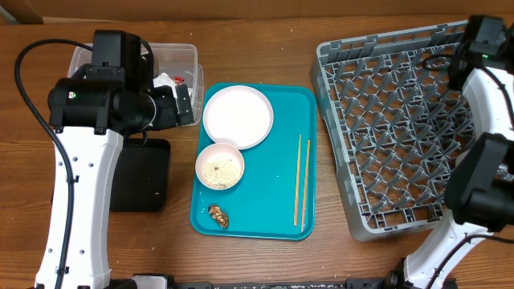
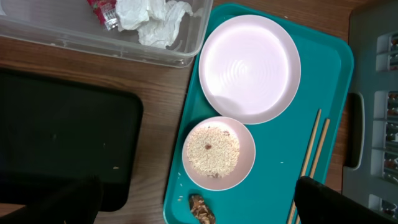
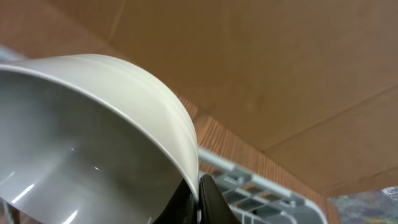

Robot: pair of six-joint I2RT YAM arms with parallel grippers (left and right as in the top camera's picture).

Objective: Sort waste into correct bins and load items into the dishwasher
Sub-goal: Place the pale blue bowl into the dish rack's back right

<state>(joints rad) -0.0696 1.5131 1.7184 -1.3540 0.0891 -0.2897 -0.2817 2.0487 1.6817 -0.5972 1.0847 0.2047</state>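
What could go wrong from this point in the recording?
1. The right gripper pinches the grey bowl by its rim only; it might slip or tilt near the dish rack.
2. The small bowl on the teal tray holds rice-like crumbs; a tilted lift could scatter them.
3. The chopsticks are thin and may drop through the rack's lattice.

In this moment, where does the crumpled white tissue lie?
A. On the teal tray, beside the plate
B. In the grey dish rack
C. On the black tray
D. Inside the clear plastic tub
D: the left wrist view shows the crumpled white tissue inside the clear tub, next to the red wrapper.
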